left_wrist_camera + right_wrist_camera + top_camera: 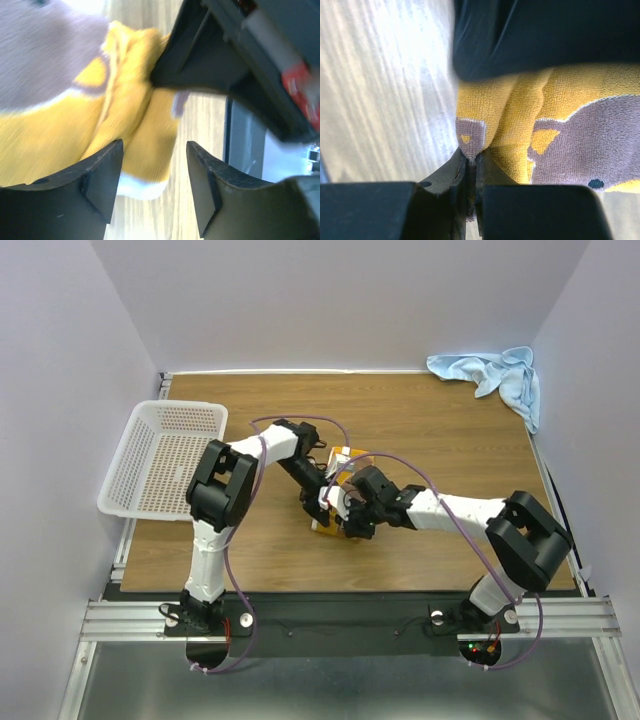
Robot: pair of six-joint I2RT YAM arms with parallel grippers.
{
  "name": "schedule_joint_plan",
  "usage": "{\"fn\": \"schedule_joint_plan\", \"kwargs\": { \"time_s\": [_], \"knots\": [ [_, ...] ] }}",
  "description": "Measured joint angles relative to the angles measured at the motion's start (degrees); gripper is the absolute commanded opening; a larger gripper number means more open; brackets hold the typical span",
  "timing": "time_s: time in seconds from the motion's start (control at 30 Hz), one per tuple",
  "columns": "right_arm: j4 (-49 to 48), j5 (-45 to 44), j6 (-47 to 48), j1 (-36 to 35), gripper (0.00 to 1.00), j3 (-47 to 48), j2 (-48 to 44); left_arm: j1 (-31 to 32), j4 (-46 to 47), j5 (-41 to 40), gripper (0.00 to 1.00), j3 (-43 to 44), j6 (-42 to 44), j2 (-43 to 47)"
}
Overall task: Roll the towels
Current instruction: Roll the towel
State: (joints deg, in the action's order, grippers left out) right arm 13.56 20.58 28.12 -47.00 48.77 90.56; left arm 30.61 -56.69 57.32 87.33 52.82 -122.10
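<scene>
At nine o'clock the white basket (165,450) shows nothing inside. At centre the yellow towel (570,95) lies bunched, seemingly part-rolled. The left gripper (155,150) stands parted, gripping nothing, while the right gripper (472,162) pinches its corner. At one o'clock the blue towel (495,375) lies crumpled, not yet rolled.

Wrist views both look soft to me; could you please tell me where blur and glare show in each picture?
Left wrist: motion blur throughout, smearing the mustard-yellow patterned cloth towel; right wrist: towel weave sharp, glare bleaching the brown wooden table; top external: even light, crisp.
</scene>
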Motion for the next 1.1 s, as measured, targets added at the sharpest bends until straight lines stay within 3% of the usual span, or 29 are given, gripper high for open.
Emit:
{"fn": "schedule_joint_plan", "kwargs": {
  "time_s": [0.3, 0.47, 0.6, 0.8, 0.93, 1.1],
  "knots": [
    [6.12, 12.76, -5.07, 7.37, 0.01, 0.70, 0.68, -11.45, 7.89, -4.94, 0.68, -5.57, -0.31, 8.33],
    [9.46, 21.44, -8.33, 11.58, 0.01, 4.87, 6.38, -14.91, 17.62, -9.31, 0.71, -16.72, -3.37, 21.97],
    [12.09, 28.39, -10.56, 13.31, 0.01, 9.40, 12.74, -10.38, 27.32, -15.67, 0.73, -27.56, -4.39, 36.92],
    [15.15, 37.13, -12.79, 15.32, 0.01, 13.55, 19.76, 6.73, 42.42, -28.46, 0.82, -43.34, -2.23, 52.85],
    [16.81, 40.74, -13.27, 16.70, 0.01, 15.04, 22.84, 15.47, 48.33, -35.58, 0.82, -50.25, 1.01, 54.29],
    [19.08, 44.02, -13.33, 17.57, 0.00, 16.81, 25.97, 20.06, 54.90, -41.44, 0.82, -53.16, 4.87, 52.28]
  ]
}}
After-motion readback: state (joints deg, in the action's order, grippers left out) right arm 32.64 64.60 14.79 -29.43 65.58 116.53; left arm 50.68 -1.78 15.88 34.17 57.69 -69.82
